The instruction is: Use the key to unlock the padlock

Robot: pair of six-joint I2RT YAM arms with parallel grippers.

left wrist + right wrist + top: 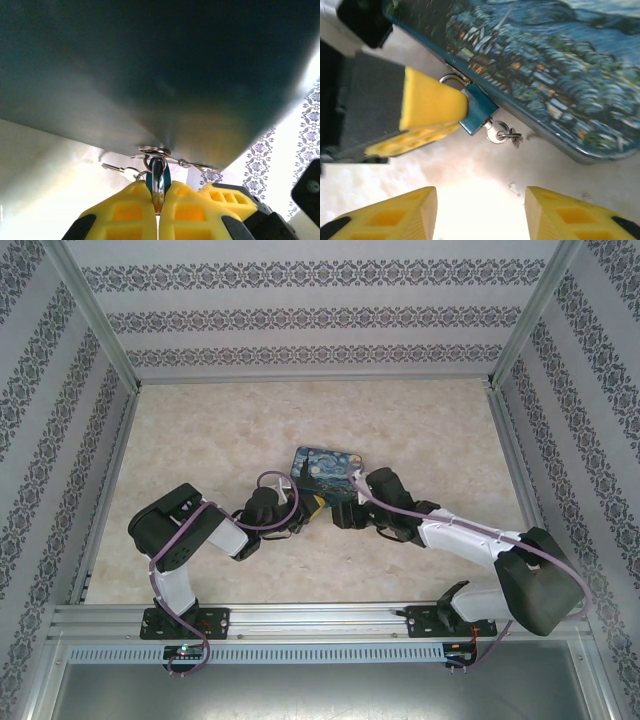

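You had the padlock pinched by its blue body between the yellow fingers of the left pincer. It was at the near edge of the painted box, just above the bench. Its thin silvery shackle curved up to a small metal fitting on that edge of the box. The key stuck out of the lower end of the padlock's body, its round silvery head free, and a small wire ring hung from the head.

In your left wrist view, the padlock sat upright in the slit between the two yellow pads, a sliver of blue on either side of a bright metal strip. The dark underside of the box loomed over it.

Your right pincer was spread wide. Its two yellow fingers stood well apart and gripped nothing. It faced the padlock and key from near by, with bare bench between its tips.

From above, you had both pincers brought together just in front of the box's near edge, about mid-bench, the left arm reaching in from the left and the right arm from the right. The padlock and key were too small to make out there.
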